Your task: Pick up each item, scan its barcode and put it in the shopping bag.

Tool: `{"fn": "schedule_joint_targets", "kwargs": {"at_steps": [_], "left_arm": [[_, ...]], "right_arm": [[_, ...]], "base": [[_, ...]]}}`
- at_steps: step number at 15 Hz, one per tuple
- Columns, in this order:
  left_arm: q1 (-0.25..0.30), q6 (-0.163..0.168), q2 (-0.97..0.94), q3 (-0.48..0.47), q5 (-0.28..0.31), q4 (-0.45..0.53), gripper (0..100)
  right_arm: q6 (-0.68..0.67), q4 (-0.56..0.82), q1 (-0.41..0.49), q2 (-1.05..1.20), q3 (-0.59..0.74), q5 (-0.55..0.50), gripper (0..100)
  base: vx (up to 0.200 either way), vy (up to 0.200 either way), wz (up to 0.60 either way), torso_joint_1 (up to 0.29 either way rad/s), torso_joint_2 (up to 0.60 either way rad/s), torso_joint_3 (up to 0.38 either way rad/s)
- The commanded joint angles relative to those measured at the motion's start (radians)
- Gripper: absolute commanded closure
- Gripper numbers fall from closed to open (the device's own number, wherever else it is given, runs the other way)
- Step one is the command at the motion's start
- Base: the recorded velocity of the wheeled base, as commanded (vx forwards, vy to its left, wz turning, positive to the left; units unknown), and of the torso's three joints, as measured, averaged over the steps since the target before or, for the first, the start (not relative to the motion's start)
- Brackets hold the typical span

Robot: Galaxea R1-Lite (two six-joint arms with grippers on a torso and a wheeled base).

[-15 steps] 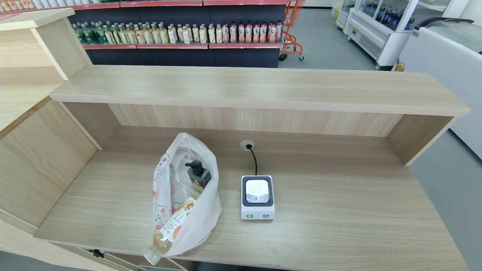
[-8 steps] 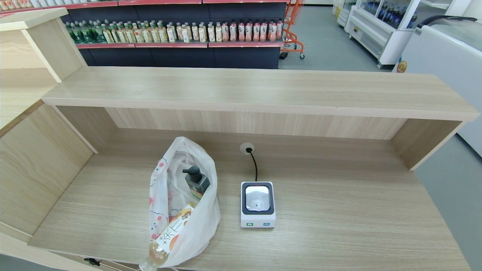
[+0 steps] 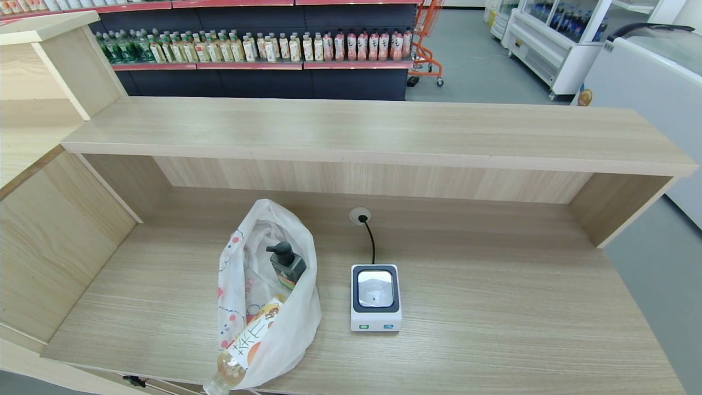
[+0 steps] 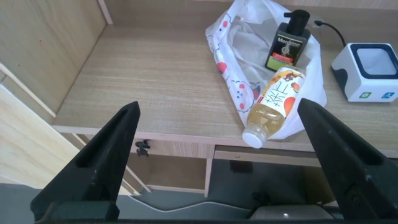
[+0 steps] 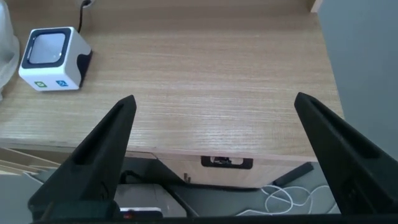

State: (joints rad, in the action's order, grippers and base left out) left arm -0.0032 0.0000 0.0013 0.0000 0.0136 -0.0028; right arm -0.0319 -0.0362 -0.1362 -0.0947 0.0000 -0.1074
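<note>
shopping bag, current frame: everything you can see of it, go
The shopping bag is thin white plastic printed with red dots and small figures. It is crumpled and slumped on the wooden counter near its front edge, mouth gaping open. A dark pump bottle sits inside it, and a drink bottle of pale amber liquid lies in it, capped end poking out at the counter's edge. The scanner sits on the robot's right of it, not touching.

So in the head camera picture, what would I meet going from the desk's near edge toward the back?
First the tea bottle poking out of the shopping bag → pump bottle → cable hole → raised counter top → shelf of drinks.
</note>
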Motion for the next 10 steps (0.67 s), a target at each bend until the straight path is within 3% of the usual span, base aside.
{"fn": "schedule_joint_targets", "kwargs": {"at_steps": [1,10], "left_arm": [[0.0,0.0,0.0,0.0,0.0,0.0,0],[0.0,0.0,0.0,0.0,0.0,0.0,0]], "right_arm": [[-0.003,-0.001,0.0,-0.002,0.0,0.0,100],[-0.003,0.004,0.0,-0.002,0.0,0.045,100]], "base": [[0.0,0.0,0.0,0.0,0.0,0.0],[0.0,0.0,0.0,0.0,0.0,0.0]]}}
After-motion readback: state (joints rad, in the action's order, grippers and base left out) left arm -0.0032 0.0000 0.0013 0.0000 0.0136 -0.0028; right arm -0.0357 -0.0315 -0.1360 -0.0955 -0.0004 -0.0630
